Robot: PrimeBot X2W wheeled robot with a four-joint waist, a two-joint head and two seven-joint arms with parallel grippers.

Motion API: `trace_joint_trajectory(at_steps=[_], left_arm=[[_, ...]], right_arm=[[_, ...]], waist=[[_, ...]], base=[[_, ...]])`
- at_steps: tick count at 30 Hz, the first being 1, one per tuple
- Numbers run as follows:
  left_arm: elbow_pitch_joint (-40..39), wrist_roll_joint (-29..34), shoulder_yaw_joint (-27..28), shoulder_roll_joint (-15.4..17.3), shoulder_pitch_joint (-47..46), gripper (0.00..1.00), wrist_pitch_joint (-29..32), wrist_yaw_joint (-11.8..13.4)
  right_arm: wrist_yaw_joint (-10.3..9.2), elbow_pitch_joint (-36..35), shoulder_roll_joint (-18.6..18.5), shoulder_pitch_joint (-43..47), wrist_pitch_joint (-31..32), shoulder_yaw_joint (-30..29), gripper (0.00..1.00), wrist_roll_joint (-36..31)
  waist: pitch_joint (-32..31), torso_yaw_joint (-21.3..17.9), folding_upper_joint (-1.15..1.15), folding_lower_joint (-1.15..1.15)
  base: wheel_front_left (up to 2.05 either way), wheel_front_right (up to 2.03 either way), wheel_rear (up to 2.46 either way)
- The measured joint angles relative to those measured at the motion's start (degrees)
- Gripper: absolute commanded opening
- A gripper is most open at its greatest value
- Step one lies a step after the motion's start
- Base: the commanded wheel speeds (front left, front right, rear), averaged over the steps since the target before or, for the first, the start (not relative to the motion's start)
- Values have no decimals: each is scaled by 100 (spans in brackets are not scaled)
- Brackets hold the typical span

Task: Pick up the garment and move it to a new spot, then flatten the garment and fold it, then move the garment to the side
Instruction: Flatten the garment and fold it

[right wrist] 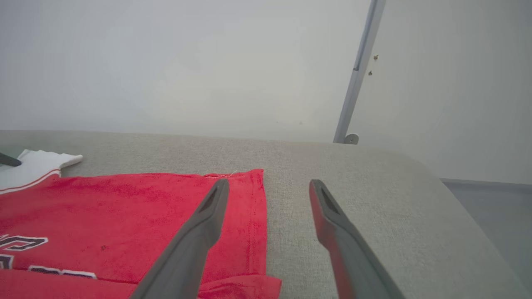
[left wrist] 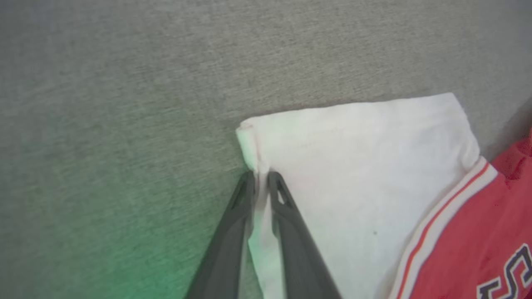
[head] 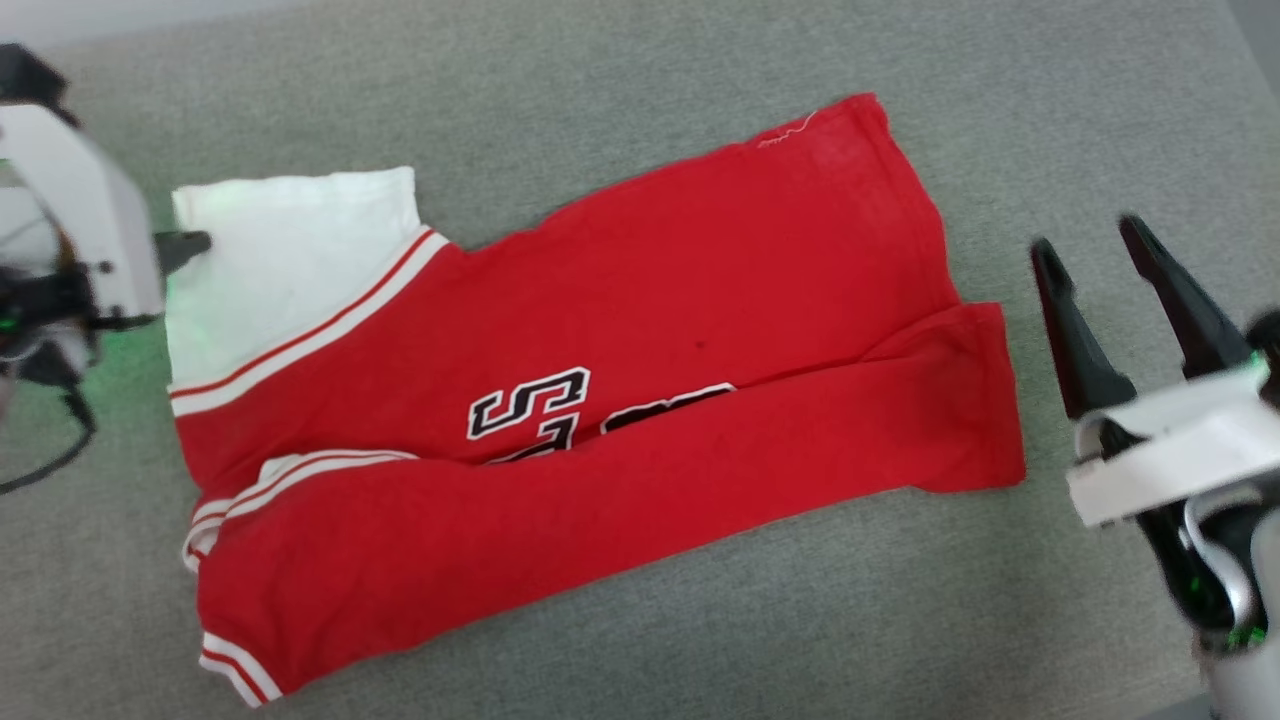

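Note:
The garment (head: 650, 300) lies on the grey cloth surface, partly folded lengthwise, with its lower half laid over the black-white lettering (head: 530, 400). Its white sleeve (head: 290, 260) points to the far left. My left gripper (head: 195, 242) is at that sleeve's outer edge. In the left wrist view it (left wrist: 259, 173) is shut on the sleeve's (left wrist: 365, 166) hem, with white cloth pinched between the fingers. My right gripper (head: 1085, 235) stands open off the garment's right end, touching nothing. In the right wrist view it (right wrist: 269, 182) hovers over bare grey cloth beside the red hem.
The grey upholstered surface (head: 700, 620) extends around the garment on all sides. Its rounded far right edge (right wrist: 436, 174) drops away toward a white wall with a slanted metal post (right wrist: 357, 74).

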Motion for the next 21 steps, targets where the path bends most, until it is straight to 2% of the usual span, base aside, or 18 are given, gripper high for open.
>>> trace_joint_trajectory(at_steps=[5, 8, 12, 17, 21], left_arm=[[-224, -137, -40, -162, -34, 0, -119, -16], [-356, -156, -98, -263, -86, 0, -200, -18], [-557, -187, -185, -355, -237, 0, -260, -22], [-698, -220, -299, -424, -422, 0, -370, -40], [-737, -292, -382, -481, -523, 0, -456, -42]], right_arm=[[0, 375, -457, -1062, 686, 543, 100, 122], [0, 984, -671, -1784, 1319, 876, 100, 364], [0, 1968, -879, -2901, 1883, 1043, 100, 693], [0, 3105, -966, -3811, 3006, 1499, 100, 1177], [1, 3493, -1003, -4111, 4055, 1982, 100, 1737]], waist=[[57, 155, 0, 0], [100, 292, 0, 0], [217, 496, 0, 0], [413, 749, 0, 0], [535, 927, 0, 0]], base=[[0, 0, 0], [0, 0, 0], [0, 0, 0], [0, 0, 0], [0, 0, 0]])
